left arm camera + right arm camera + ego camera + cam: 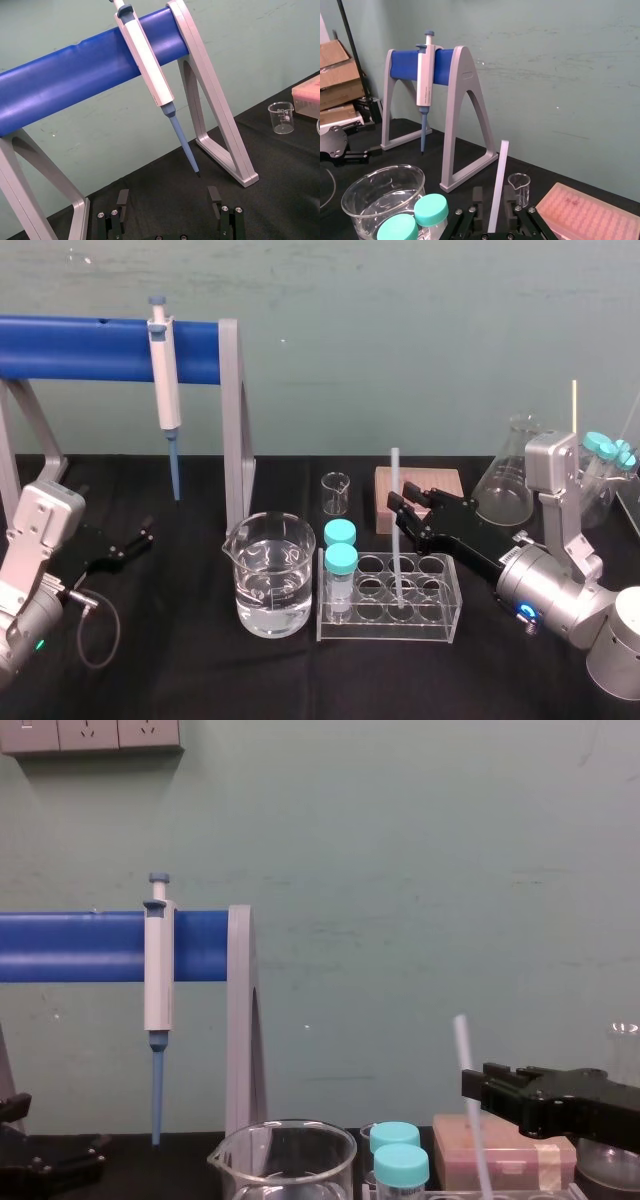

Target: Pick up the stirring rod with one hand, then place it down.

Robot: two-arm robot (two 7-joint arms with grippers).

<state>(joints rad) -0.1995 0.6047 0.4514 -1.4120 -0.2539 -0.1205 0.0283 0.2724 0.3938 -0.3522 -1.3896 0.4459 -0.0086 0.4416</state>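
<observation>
The stirring rod is a thin white translucent stick standing nearly upright with its lower end in a hole of the clear tube rack. My right gripper reaches in from the right at the rod's upper half. In the right wrist view the rod rises between the two black fingers, which stand slightly apart from it, so the gripper is open. From the chest view, the rod leans just left of the gripper's tips. My left gripper rests open on the table at far left.
A beaker of water and two teal-capped tubes stand left of the rod. Behind are a small empty beaker, a pink tip box and a flask. A pipette hangs on the blue-barred stand.
</observation>
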